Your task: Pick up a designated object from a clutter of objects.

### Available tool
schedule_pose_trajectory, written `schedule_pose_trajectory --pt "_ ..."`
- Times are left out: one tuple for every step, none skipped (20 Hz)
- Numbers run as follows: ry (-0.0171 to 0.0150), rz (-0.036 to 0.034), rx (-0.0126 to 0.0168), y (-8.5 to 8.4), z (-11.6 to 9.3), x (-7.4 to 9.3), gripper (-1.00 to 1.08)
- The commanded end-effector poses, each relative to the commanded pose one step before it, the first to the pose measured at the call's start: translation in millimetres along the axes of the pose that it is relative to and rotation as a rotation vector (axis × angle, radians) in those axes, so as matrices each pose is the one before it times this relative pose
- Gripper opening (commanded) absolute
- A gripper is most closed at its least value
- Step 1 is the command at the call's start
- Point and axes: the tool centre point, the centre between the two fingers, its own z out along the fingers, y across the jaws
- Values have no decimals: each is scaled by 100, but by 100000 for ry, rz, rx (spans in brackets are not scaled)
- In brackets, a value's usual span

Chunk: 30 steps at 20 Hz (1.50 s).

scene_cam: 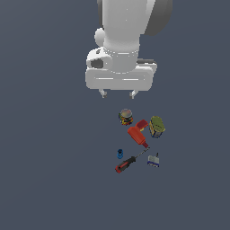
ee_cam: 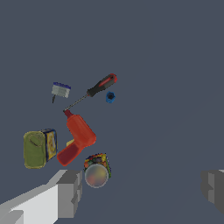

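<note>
Lying flat on the desk [scene_cam: 49, 179], the screwdriver [scene_cam: 130, 161] sits at the far edge of the clutter from your hand [scene_cam: 117, 94], toward six o'clock of it in the exterior view. Its long axis runs diagonally there, handle toward eight o'clock, shaft tip toward two. The handle is red and black, the shaft thin and dark. The blue cylinder [scene_cam: 120, 153] sits just beside the handle, the blue-grey piece [scene_cam: 153, 161] near the tip, the red drill-like tool [scene_cam: 138, 133] just past it. Your hand hangs high above, fingers spread apart and empty.
</note>
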Motion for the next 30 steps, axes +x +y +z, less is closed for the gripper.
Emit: schedule_pose_trajectory --pt "0 0 0 1 0 0 100" --pt "1 68 10 46 -16 11 100" --pt "1 236 39 159 -48 31 100" --pt "2 354 58 246 -80 49 100" --pt "4 477 79 344 -114 64 100" --pt "7 562 94 435 -151 72 100" --pt "10 509 86 446 -166 59 100" --pt "10 319 56 344 -140 31 100" --pt "9 135 26 233 -109 7 100" --pt "0 0 0 130 -71 -8 100" --pt "14 -67 -4 43 -40 -19 100" --pt "0 0 0 12 4 -9 100" --pt "0 0 0 -67 33 7 100" --pt "-13 118 13 -84 64 35 100" --pt "-10 305 44 -61 83 62 100" --pt "-14 458 67 -59 107 89 100" --pt "-17 599 87 -63 132 115 100" --pt "-22 726 104 -74 159 138 100" --pt "-26 834 117 -92 187 157 100" --pt "-32 937 129 -115 217 174 100" --pt "-37 1040 140 -139 248 191 100" --pt "-43 1155 151 -156 277 208 100" --pt "-50 1279 163 -170 307 226 100" --pt "-57 1402 173 -187 337 243 100" --pt "-64 1521 181 -206 370 257 100" --pt "-72 1638 187 -229 404 269 100" --pt "-80 1760 191 -249 438 280 100" --pt "-89 1884 194 -270 474 289 100" --pt "-97 2006 195 -292 510 296 100" --pt "-106 2130 193 -314 548 300 100"
